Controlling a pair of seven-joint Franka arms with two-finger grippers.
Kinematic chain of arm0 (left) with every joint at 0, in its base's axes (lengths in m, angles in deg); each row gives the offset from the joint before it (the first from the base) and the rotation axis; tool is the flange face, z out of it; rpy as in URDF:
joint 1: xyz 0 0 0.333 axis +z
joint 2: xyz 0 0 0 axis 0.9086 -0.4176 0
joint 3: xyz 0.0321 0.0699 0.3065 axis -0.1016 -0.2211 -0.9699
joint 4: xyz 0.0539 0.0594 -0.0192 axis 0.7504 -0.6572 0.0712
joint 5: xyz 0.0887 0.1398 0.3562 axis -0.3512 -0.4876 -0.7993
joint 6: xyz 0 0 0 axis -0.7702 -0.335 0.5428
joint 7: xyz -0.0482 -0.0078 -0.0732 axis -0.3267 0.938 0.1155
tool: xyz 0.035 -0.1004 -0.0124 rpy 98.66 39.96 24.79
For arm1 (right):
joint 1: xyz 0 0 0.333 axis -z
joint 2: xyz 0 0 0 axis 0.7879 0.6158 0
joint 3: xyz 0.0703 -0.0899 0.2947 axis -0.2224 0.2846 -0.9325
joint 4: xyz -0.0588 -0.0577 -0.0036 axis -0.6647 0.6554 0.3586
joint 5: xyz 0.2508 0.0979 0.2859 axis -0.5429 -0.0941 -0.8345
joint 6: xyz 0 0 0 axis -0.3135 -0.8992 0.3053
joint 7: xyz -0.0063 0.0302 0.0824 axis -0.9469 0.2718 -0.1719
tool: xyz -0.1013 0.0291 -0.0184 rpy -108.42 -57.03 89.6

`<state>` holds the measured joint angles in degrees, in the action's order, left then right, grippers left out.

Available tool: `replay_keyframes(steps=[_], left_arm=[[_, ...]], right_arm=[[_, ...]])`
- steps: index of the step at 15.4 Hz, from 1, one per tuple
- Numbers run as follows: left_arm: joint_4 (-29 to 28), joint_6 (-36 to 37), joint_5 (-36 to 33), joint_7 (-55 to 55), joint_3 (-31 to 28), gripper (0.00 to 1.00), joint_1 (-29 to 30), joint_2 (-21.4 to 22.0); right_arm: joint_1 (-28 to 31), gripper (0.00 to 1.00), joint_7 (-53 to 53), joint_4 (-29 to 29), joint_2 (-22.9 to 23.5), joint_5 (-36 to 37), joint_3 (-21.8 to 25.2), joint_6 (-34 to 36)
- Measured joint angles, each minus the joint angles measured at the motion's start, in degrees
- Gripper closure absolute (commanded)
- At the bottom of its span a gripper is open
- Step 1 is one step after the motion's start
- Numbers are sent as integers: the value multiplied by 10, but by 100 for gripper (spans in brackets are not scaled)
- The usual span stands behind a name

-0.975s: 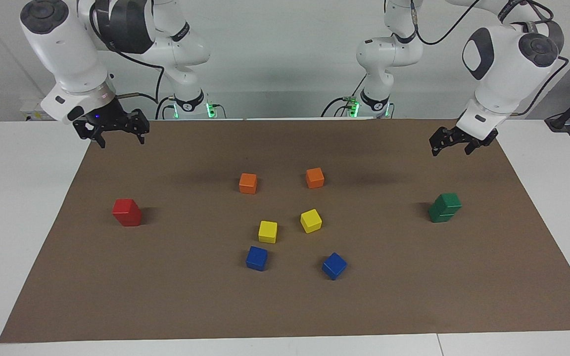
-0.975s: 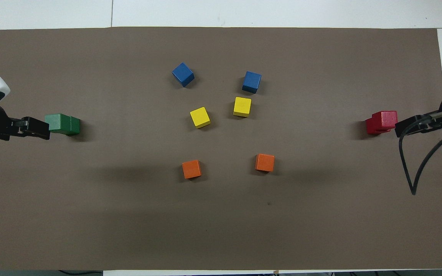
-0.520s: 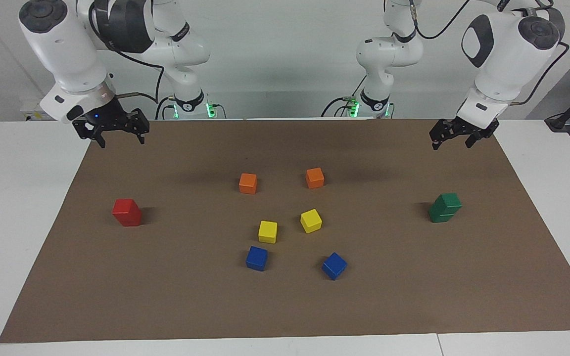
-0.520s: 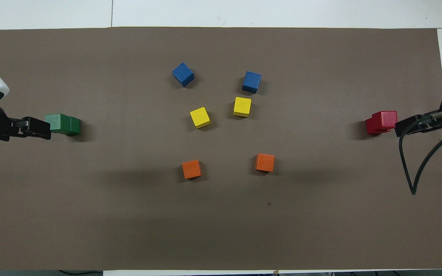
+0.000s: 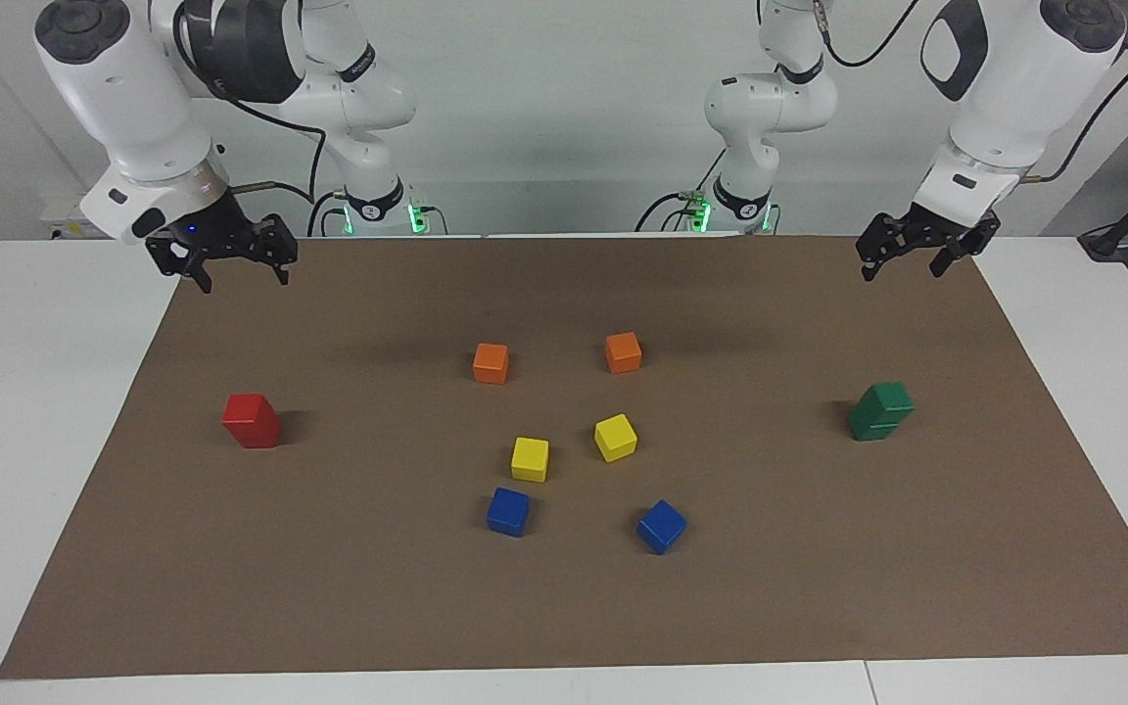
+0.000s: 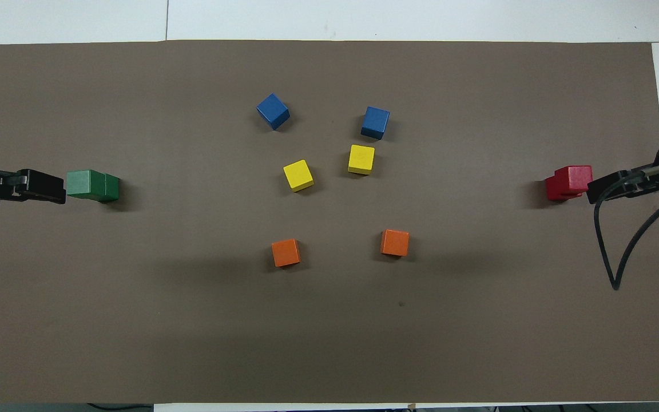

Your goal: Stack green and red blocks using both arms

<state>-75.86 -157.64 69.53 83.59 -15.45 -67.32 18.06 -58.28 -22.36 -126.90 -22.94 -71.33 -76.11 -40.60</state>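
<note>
Green stack [image 5: 880, 411] [image 6: 92, 186]: two dark green glossy cubes, one on the other, seam visible between them, upper cube slightly offset from the lower. Sits on the brown mat [image 5: 564, 607] toward the left arm's end of the worktop [image 5: 35, 392].

Red stack [image 5: 252, 421] [image 6: 568, 182]: bright red cubes, toward the right arm's end of the mat. From the overhead view the top cube sits askew on the one below; from the facing view the seam is hard to make out, so it reads almost as one block.

Left pincer [image 5: 901, 260] [image 6: 40, 187]: up in the air over the mat's edge at the robots' side, clear of the green stack, fingers spread apart, nothing between them.

Right pincer [image 5: 244, 266] [image 6: 618, 186]: raised over the mat corner at its own end, apart from the red stack, fingers spread, empty.

Mid-mat cluster, all single and flat on the mat: two orange cubes [image 5: 491, 362] nearest the robots, two yellow cubes [image 5: 530, 458] next, two blue cubes [image 5: 508, 511] farthest from the robots. One blue and one yellow are turned at an angle.
</note>
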Motion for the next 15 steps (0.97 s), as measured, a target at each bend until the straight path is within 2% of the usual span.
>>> replay_keyframes(steps=[15], left_arm=[[-2, -3, 0, 0, 2, 0, -6, 0]], right_arm=[[-1, 0, 0, 3, -1, -4, 0, 0]])
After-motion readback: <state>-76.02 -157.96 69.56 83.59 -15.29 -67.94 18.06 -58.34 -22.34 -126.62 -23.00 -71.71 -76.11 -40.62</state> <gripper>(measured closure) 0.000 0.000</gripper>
